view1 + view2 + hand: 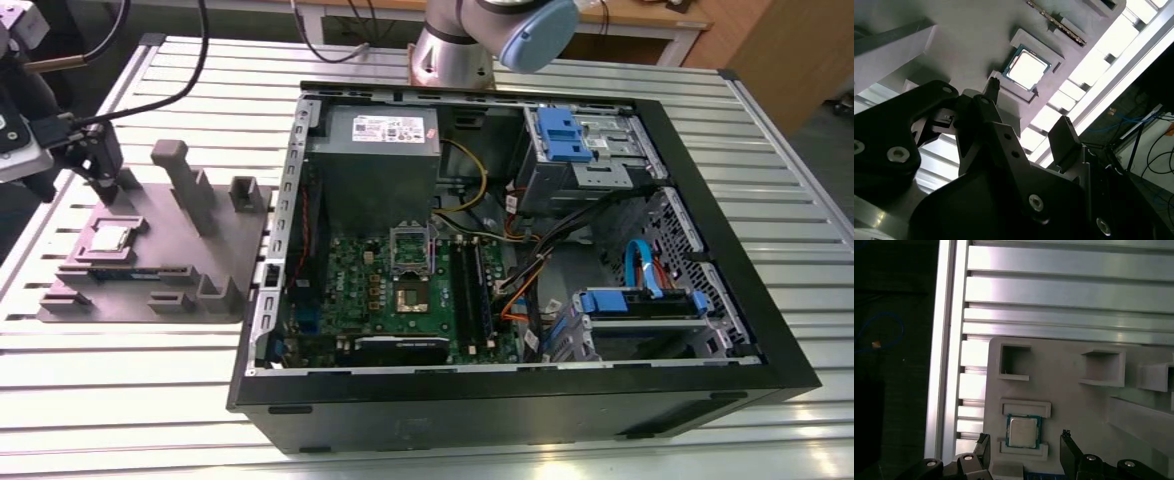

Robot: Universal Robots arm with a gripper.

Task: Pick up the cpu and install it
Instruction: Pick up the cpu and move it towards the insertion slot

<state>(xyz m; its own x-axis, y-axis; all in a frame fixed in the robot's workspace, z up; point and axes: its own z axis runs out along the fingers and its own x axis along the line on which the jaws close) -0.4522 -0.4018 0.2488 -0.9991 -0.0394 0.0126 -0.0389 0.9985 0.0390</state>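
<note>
**Colleague:** Where's the gripper [107, 190]?

**Me:** I have it at the exterior view's left, hanging over the grey fixture plate [200, 262]. Its body is cut off by the frame edge there. The fingers are partly open, with nothing pinched between them.

**Colleague:** What do the wrist cameras give you?

**Me:** In the first wrist view the gripper [1025, 436] shows two dark fingers [1070, 454], one on either side of the chip's pocket. Their roots run out of the picture. In the second wrist view the gripper [1029, 102] and its black housing block much of the plate.

**Colleague:** And the cpu?

**Me:** The cpu [110, 238] lies flat in a square pocket of the plate, silver top up. I see the cpu [1023, 432] the same way in the first wrist view. From the exterior view the fingertips are above it and apart from it, but I can't judge the gap.

**Colleague:** Further out?

**Me:** The plate rests on the slatted aluminium table [134, 420], just beside the open computer case [721, 300]. Inside lies the green motherboard [360, 300] with its metal-framed socket [411, 295], brownish at the centre. The grey power supply [374, 165] sits behind it. Cables [534, 270] hide the board's edge on the exterior view's right. The arm base [454, 55] stands past the case, its upper part cut off.
</note>
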